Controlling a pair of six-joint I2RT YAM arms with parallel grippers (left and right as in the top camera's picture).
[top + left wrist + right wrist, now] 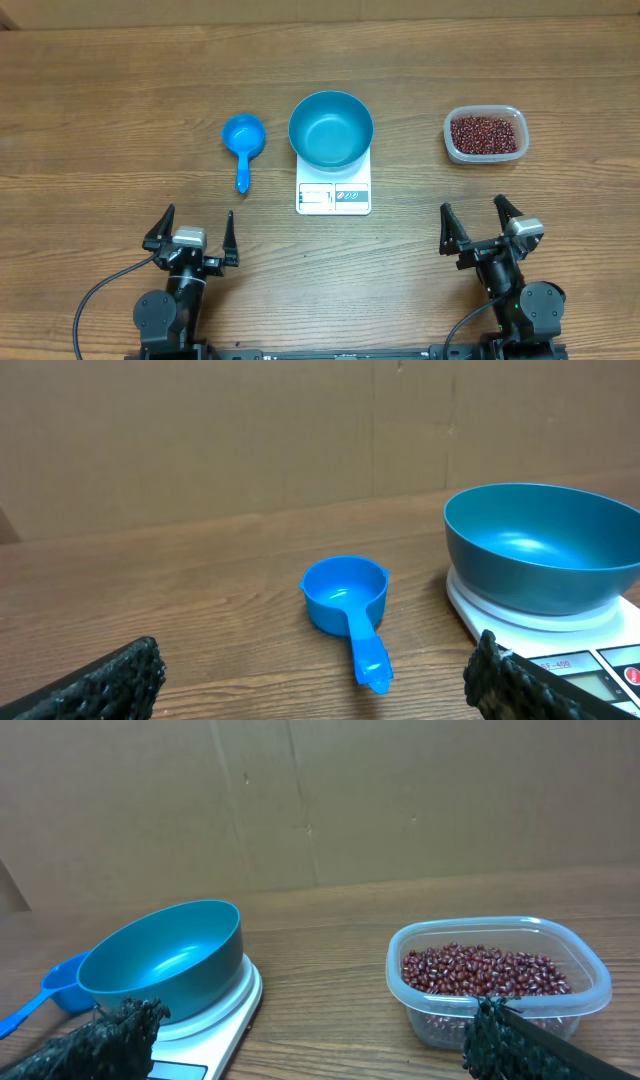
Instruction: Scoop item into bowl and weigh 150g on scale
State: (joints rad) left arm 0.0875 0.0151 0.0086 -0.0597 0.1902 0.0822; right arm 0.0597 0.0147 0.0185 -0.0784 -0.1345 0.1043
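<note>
- While both arms sit at the near edge of the wooden tabletop [100, 90], the left gripper [197, 220] stands spread as wide as it goes, with nothing between its fingers.
- Right gripper [473, 210]: likewise fully spread, holding nothing.
- Round teal-blue bowl [331, 128] rests on the small flat white square scale [333, 197] at mid-table. It overhangs the platform, and the display panel faces the near edge.
- Small dark red-brown beans [485, 134] are heaped in a clear rounded-rectangular plastic tub [486, 159] toward the right edge, well apart from the scale.
- Bright blue handled plastic scoop [243, 138] lies just left of the bowl, not touching it, with its handle toward the near edge.
</note>
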